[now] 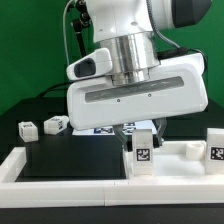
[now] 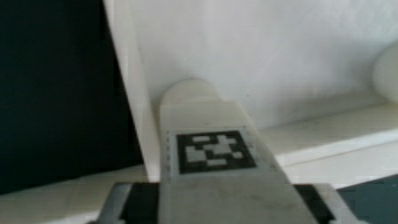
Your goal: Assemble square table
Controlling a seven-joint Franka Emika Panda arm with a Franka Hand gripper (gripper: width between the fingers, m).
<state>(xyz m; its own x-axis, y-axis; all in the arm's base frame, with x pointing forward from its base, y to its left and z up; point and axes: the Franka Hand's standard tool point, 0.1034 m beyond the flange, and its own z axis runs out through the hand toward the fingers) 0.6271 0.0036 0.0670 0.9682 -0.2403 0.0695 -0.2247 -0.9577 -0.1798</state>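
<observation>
1. One square top (image 1: 186, 156) lies low at the exterior view's right on the black surface (image 1: 70, 160). In the wrist view its white face fills the field behind the held part. I judge the step to be seating a leg at the top's corner, so the top should not be shoved sideways during it.
2. Gripper (image 1: 139, 134): the jaws are closed on the leg, with one of the fingers (image 2: 135, 204) on each side of it in the wrist view. The grip needs to be firm enough to press or turn without slipping.
3. Held leg (image 1: 142, 150) stands upright at the top's edge toward the exterior view's left. Whether its foot has entered a socket is hidden. It is best held plumb and lowered straight, stopping if it cocks.
4. One loose leg (image 1: 27, 127) and a second loose leg (image 1: 55, 124) lie well apart from the work, out of the way. A fourth leg (image 1: 215, 150) stands at the far right; I cannot tell whether it is seated.
5. Tag (image 2: 214, 150) on the held leg faces the wrist camera squarely, a useful check on twist.
</observation>
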